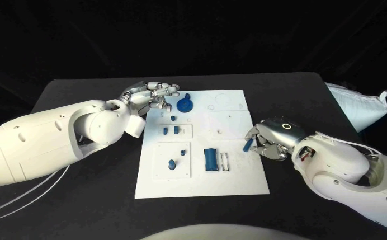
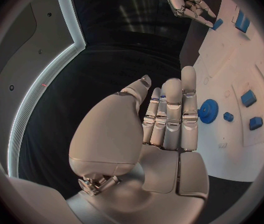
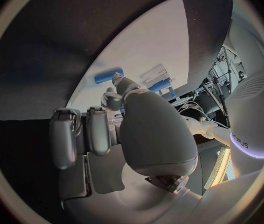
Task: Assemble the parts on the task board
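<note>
Black desk (image 1: 89,195) against a dark backdrop, white task board (image 1: 242,181) lying flat mid-desk.

Left hand (image 1: 149,97) sits at the board's far-left corner, over its edge. Its fingers (image 2: 172,112) are straight and pressed side by side, thumb set a little apart, nothing in them. A blue gear (image 1: 185,104) lies on the board just beside the fingertips; head view can't settle whether they touch it, and in the left wrist view the gear (image 2: 208,110) shows beside the middle of the nearest finger, right against its outline.

Right hand (image 1: 270,139) is at the board's right edge, roughly mid-length. It pinches a small blue peg (image 1: 248,144) between thumb and finger, peg tilted, above the board edge. Right wrist view shows the same peg (image 3: 109,77) at the fingertips; the other fingers (image 3: 65,134) hang curled beside the palm.

Parts on the board:
- two small blue pieces (image 1: 169,130) side by side in an oblong recess, left-centre
- a small peg (image 1: 183,153) and a rounder blue piece (image 1: 171,164) in the larger recess nearer the robot
- a long blue block (image 1: 211,159) upright-oriented in the middle, near edge, with a white slotted holder (image 1: 226,161) just beside it.
</note>
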`<state>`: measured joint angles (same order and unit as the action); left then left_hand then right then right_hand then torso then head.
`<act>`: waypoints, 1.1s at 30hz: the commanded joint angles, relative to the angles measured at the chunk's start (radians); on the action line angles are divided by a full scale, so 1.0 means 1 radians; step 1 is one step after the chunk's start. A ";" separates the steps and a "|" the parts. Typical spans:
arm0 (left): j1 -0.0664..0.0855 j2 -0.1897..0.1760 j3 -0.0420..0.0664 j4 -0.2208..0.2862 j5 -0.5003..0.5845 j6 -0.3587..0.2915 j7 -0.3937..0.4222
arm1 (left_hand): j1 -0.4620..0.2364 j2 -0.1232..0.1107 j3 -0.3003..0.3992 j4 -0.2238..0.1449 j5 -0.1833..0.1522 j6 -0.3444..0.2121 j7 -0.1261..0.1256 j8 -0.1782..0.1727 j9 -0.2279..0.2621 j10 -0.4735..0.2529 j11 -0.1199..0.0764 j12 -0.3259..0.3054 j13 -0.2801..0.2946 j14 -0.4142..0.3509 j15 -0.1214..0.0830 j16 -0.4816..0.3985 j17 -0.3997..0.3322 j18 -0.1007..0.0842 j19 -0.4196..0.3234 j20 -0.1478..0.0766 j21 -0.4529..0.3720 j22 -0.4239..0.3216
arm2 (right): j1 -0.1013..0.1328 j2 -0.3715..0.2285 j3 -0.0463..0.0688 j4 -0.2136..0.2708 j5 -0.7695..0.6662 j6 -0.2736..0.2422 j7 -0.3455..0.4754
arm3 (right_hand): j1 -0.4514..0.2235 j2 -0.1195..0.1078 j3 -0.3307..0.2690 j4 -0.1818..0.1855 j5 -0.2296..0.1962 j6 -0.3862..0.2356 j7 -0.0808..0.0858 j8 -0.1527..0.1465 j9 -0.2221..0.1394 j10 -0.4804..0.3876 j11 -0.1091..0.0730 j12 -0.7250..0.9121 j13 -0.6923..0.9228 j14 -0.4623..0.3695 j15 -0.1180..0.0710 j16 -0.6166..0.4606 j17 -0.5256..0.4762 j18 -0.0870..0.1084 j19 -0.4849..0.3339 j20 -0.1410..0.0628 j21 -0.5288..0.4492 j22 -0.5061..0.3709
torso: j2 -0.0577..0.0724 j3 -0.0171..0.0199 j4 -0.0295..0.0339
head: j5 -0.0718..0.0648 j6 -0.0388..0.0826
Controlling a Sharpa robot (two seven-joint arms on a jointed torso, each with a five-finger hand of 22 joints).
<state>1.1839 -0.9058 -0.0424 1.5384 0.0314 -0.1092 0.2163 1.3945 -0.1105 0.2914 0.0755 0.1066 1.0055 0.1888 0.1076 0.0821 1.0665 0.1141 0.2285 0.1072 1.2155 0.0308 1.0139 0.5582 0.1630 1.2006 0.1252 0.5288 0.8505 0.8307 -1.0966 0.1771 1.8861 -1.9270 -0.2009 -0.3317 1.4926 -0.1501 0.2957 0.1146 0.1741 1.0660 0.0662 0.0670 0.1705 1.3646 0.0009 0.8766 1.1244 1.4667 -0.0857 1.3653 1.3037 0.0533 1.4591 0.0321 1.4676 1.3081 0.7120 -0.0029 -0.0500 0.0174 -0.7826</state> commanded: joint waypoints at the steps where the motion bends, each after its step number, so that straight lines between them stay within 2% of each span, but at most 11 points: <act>1: 0.000 0.001 0.001 0.001 -0.003 0.016 0.004 | 0.003 0.002 -0.004 -0.003 0.000 -0.005 0.001 0.005 -0.002 -0.007 0.003 0.007 0.002 -0.009 0.000 0.006 -0.001 0.019 -0.001 0.005 -0.005 -0.001 | -0.002 0.003 -0.001 -0.005 -0.039 0.059 -0.006 | 0.004 0.000 0.008 0.002 -0.004 0.000 -0.008 -0.003 -0.002 0.009 -0.017 0.004 -0.001 0.054 -0.010 0.001 0.002 -0.011 0.000 -0.009 -0.001 0.106 | 0.000 0.0004 -0.0013 | 0.004 -0.004; 5: 0.000 0.001 0.001 0.001 -0.003 0.016 0.004 | 0.003 0.002 -0.004 -0.003 0.000 -0.005 0.001 0.005 -0.002 -0.007 0.003 0.007 0.002 -0.009 0.000 0.006 -0.001 0.019 -0.001 0.005 -0.005 -0.001 | -0.002 0.006 -0.003 -0.009 -0.042 0.068 -0.008 | 0.003 -0.001 0.009 0.003 -0.004 0.001 -0.008 -0.003 -0.002 0.009 -0.017 0.005 0.000 0.054 -0.010 0.000 0.001 -0.011 0.001 -0.009 -0.001 0.106 | -0.001 0.0004 -0.0020 | 0.003 -0.004; 12: 0.000 0.002 0.001 0.001 -0.003 0.017 0.004 | 0.003 0.002 -0.004 -0.003 0.000 -0.005 0.001 0.005 -0.002 -0.007 0.003 0.007 0.002 -0.009 0.000 0.006 -0.001 0.019 -0.001 0.005 -0.005 -0.001 | -0.004 0.016 -0.003 -0.012 -0.048 0.053 -0.014 | 0.003 -0.002 0.024 -0.001 -0.006 0.003 -0.011 -0.004 -0.007 0.006 -0.021 0.008 0.001 0.054 -0.013 0.000 0.003 -0.011 0.000 -0.012 -0.001 0.106 | 0.000 0.0004 0.0001 | 0.003 -0.003; 15: 0.000 0.002 0.001 0.001 -0.003 0.018 0.003 | 0.003 0.002 -0.004 -0.003 0.000 -0.005 0.001 0.005 -0.002 -0.007 0.003 0.007 0.002 -0.009 0.000 0.006 -0.001 0.019 -0.001 0.005 -0.005 -0.001 | -0.005 0.017 -0.003 -0.008 -0.054 0.016 -0.026 | 0.000 -0.002 0.030 -0.001 -0.003 0.006 -0.010 -0.003 -0.009 0.007 -0.019 0.014 0.005 0.055 -0.013 0.002 0.005 -0.012 0.001 -0.013 0.000 0.107 | -0.001 0.0000 0.0005 | 0.003 -0.004; 18: 0.000 0.000 0.001 0.001 -0.003 0.018 0.003 | 0.003 0.002 -0.004 -0.003 0.000 -0.005 0.001 0.005 -0.002 -0.007 0.003 0.007 0.002 -0.009 0.000 0.006 -0.001 0.019 -0.001 0.005 -0.005 -0.001 | -0.007 0.012 -0.003 0.001 -0.056 -0.050 -0.040 | -0.021 -0.009 0.035 0.008 0.000 0.021 0.001 0.002 -0.011 0.019 -0.010 0.049 0.026 0.057 -0.009 0.008 0.013 -0.013 0.006 -0.013 0.005 0.114 | 0.000 0.0000 -0.0009 | 0.005 -0.004; 23: -0.001 -0.002 0.001 0.001 -0.003 0.018 0.003 | 0.004 0.003 -0.004 -0.004 0.000 -0.006 0.001 0.006 -0.002 -0.008 0.003 0.008 0.002 -0.009 0.000 0.006 -0.002 0.019 -0.001 0.005 -0.006 -0.001 | -0.010 0.002 -0.003 0.016 -0.055 -0.111 -0.055 | -0.034 -0.016 0.038 0.012 -0.001 0.032 0.011 0.004 -0.012 0.025 -0.003 0.070 0.039 0.059 -0.004 0.013 0.020 -0.015 0.010 -0.010 0.008 0.119 | -0.001 0.0005 -0.0022 | 0.004 -0.004; 28: -0.001 -0.004 0.001 0.002 -0.005 0.020 0.001 | 0.006 0.003 -0.004 -0.005 0.000 -0.006 0.001 0.006 -0.002 -0.008 0.003 0.009 0.002 -0.010 0.000 0.007 -0.002 0.019 0.000 0.005 -0.006 -0.001 | -0.014 -0.010 -0.003 0.036 -0.043 -0.142 -0.069 | -0.034 -0.018 0.040 0.011 0.000 0.032 0.012 0.003 -0.013 0.022 -0.002 0.062 0.034 0.059 -0.003 0.011 0.017 -0.014 0.009 -0.009 0.007 0.117 | 0.000 0.0002 -0.0019 | 0.002 -0.004; 31: -0.001 -0.005 0.001 0.003 -0.007 0.021 0.000 | 0.006 0.003 -0.004 -0.005 0.000 -0.006 0.001 0.006 -0.002 -0.008 0.003 0.009 0.002 -0.010 0.000 0.007 -0.002 0.019 0.000 0.005 -0.006 -0.001 | -0.017 -0.023 -0.002 0.053 -0.022 -0.145 -0.088 | -0.039 -0.022 0.045 0.013 0.001 0.033 0.019 0.002 -0.016 0.017 0.003 0.053 0.028 0.058 0.000 0.009 0.015 -0.014 0.009 -0.006 0.007 0.117 | 0.000 0.0008 -0.0009 | -0.001 -0.004; 33: -0.001 -0.006 0.001 0.003 -0.007 0.022 0.000 | 0.006 0.003 -0.004 -0.005 0.000 -0.006 0.001 0.006 -0.002 -0.008 0.003 0.009 0.002 -0.010 0.000 0.007 -0.002 0.019 0.000 0.005 -0.006 -0.001 | -0.019 -0.030 -0.002 0.063 -0.003 -0.147 -0.115 | -0.060 -0.025 0.044 0.026 0.006 0.043 0.027 0.005 -0.016 0.013 0.009 0.047 0.023 0.058 0.004 0.009 0.016 -0.014 0.009 -0.003 0.007 0.117 | -0.001 0.0001 -0.0027 | -0.001 -0.003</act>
<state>1.1829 -0.9114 -0.0424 1.5389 0.0294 -0.1079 0.2137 1.3945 -0.1105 0.2886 0.0727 0.1066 1.0053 0.1887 0.1075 0.0813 1.0630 0.1177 0.2355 0.1077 1.2155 0.0308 1.0139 0.5568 0.1628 1.2006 0.1253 0.5288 0.8507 0.8143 -1.1244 0.1748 1.9417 -1.9530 -0.3141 -0.3937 1.4427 -0.1726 0.3419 0.1320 0.1743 1.1045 0.0897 0.0671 0.1558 1.3787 0.0045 0.9263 1.1484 1.4644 -0.0900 1.3751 1.3080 0.0534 1.4648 0.0238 1.4719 1.3078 0.7114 -0.0026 -0.0517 0.0173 -0.7868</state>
